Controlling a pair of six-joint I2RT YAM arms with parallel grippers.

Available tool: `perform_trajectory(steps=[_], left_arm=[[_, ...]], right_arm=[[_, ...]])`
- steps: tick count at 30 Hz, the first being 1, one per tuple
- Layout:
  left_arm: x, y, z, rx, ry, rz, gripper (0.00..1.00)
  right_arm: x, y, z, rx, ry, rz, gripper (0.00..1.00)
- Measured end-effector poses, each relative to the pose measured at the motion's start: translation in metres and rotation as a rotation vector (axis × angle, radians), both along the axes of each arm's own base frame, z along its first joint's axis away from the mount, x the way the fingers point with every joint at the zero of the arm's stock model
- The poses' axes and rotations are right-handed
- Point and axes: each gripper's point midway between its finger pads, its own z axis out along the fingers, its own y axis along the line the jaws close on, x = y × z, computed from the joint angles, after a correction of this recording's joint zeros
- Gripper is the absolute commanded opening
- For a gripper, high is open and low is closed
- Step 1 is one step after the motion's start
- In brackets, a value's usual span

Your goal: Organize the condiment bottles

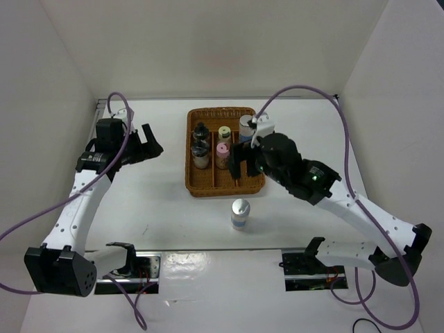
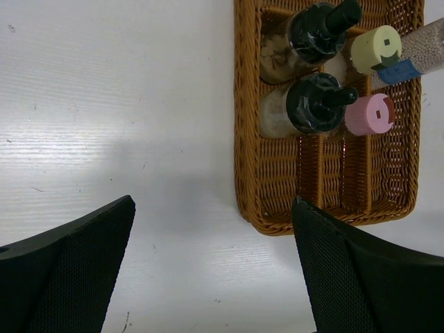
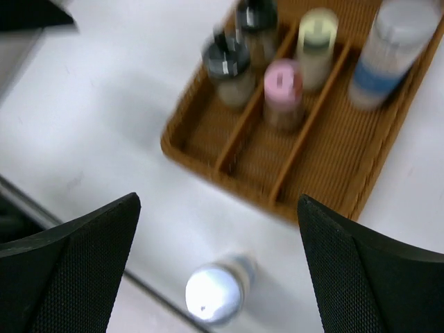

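A lone silver-topped shaker (image 1: 240, 214) stands upright on the white table (image 1: 159, 208), just in front of the near rim of the brown wicker tray (image 1: 225, 191). Its long axis is vertical, with the shiny cap facing up.

The right gripper (image 1: 238, 161) hovers over the near part of the tray's right-hand lane. From its fingers, the shaker lies back toward the robot's bases and lower down. In the blurred right wrist view, the cap shows low in the frame between the two black fingers (image 3: 83, 250), which are spread wide and hold nothing.

The right arm is clearly the nearer one. The left gripper (image 1: 154, 141) hangs well apart, off to the left of the tray, its jaws likewise wide and empty.

The tray has three long lanes running away from the robot:
- **Left lane:** two black-capped shakers (image 1: 201, 132) stand one behind the other.
- **Middle lane:** a yellow-green-capped shaker (image 1: 224, 132) stands at the back, with a pink-capped shaker (image 1: 222, 149) just in front of it.
- **Right lane:** a blue-banded shaker (image 1: 246, 125) with a silver top stands at the far end, partly hidden by the right gripper in the overhead view.

The near half of each lane shows bare wicker. Five of the six shakers appear to be placed. The open stretch of the right lane, in front of the blue-banded shaker, looks like the likely spot for the one on the table.
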Motion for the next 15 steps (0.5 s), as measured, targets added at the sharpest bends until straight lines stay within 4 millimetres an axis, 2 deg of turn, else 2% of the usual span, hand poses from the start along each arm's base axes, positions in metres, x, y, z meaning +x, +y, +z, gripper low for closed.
perform_trajectory(steps=[3, 6, 10, 15], left_arm=[[-0.004, -0.001, 0.004, -0.006, -0.015, -0.006, 0.99], [-0.01, -0.002, 0.008, -0.011, -0.032, -0.011, 0.99], [-0.019, -0.002, 0.012, -0.014, -0.055, -0.014, 0.99], [-0.025, -0.003, 0.017, -0.02, -0.071, -0.021, 0.99]], right_arm=[[-0.026, -0.003, -0.049, -0.034, 0.14, 0.0, 0.98], [-0.057, 0.005, -0.09, -0.081, 0.267, 0.026, 0.98], [-0.09, 0.011, -0.117, -0.119, 0.365, 0.046, 0.98], [-0.11, 0.015, -0.145, -0.194, 0.448, 0.018, 0.98]])
